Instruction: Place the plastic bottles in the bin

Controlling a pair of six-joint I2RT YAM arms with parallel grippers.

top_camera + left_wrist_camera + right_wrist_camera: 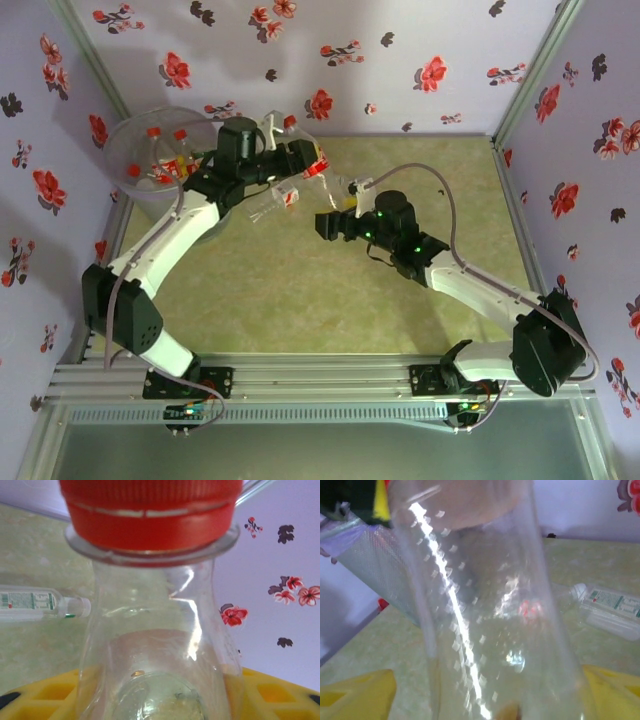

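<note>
The translucent bin [128, 138] stands at the back left with a few red-capped bottles [165, 150] inside. My left gripper [303, 160] [160, 685] is shut on a clear bottle [155, 630] whose red cap [316, 168] [150, 515] is close to the wrist camera. My right gripper [325, 222] [490, 700] is opening by the same clear bottle [275, 200] [485, 605] with a red label, seen between its yellow fingers [355, 695]. A pale-labelled bottle [350, 185] [35, 602] [612, 611] lies on the green table between the two grippers. Another red cap [290, 122] shows behind the left wrist.
Flowered walls [350, 60] close in the table on the back and both sides. The bin's wall [375, 575] stands just left of the bottle in the right wrist view. Open green tabletop [300, 290] lies in front of the arms.
</note>
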